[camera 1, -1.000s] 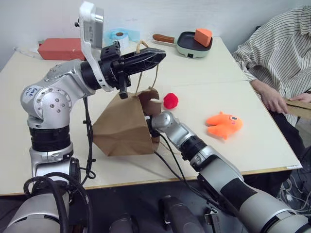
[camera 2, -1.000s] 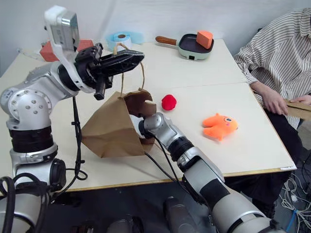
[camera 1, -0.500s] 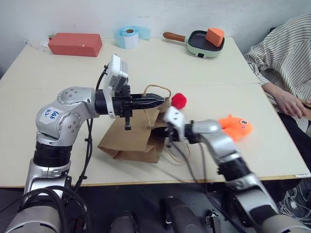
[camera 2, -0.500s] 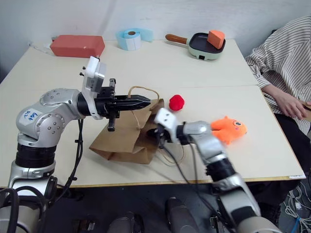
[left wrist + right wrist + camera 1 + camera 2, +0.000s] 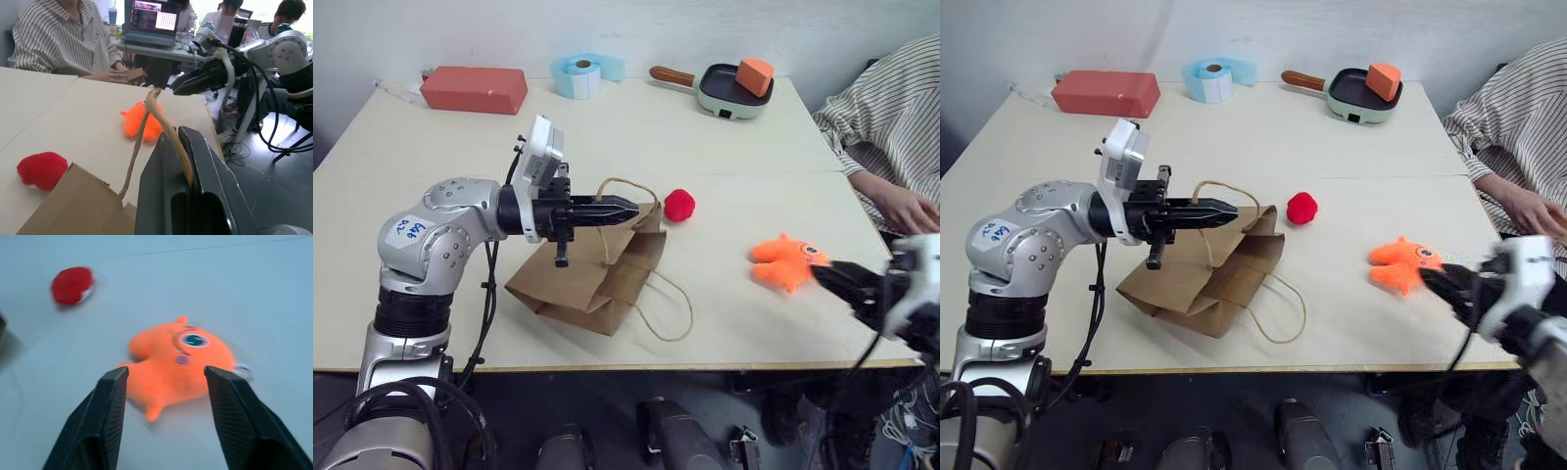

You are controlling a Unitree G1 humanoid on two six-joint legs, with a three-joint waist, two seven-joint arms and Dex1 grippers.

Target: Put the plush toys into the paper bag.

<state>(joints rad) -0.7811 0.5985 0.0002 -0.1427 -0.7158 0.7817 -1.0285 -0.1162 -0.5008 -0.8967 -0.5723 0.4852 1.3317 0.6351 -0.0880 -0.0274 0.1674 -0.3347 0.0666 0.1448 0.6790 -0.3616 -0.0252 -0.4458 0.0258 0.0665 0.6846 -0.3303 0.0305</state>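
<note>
The brown paper bag (image 5: 592, 276) lies slumped on the table, its mouth toward the toys. My left gripper (image 5: 628, 208) is shut on one cord handle (image 5: 162, 125) and holds it up above the bag. The other handle (image 5: 668, 311) lies loose on the table. The red fuzzy ball (image 5: 679, 205) rests just past the bag's mouth. To the right lies the orange plush creature (image 5: 178, 360). My right gripper (image 5: 166, 371) is open and points at the creature from just short of it, without touching it.
At the table's back stand a red box (image 5: 474, 89), a blue tape roll (image 5: 579, 75) and a green pan (image 5: 724, 93) with an orange block in it. A person in a striped shirt (image 5: 891, 117) sits at the right, hands just off the table.
My right arm has come out of the bag's mouth and swung far right to the orange creature, and its gripper has opened. The left gripper has lowered the handle, and the bag has slumped.
</note>
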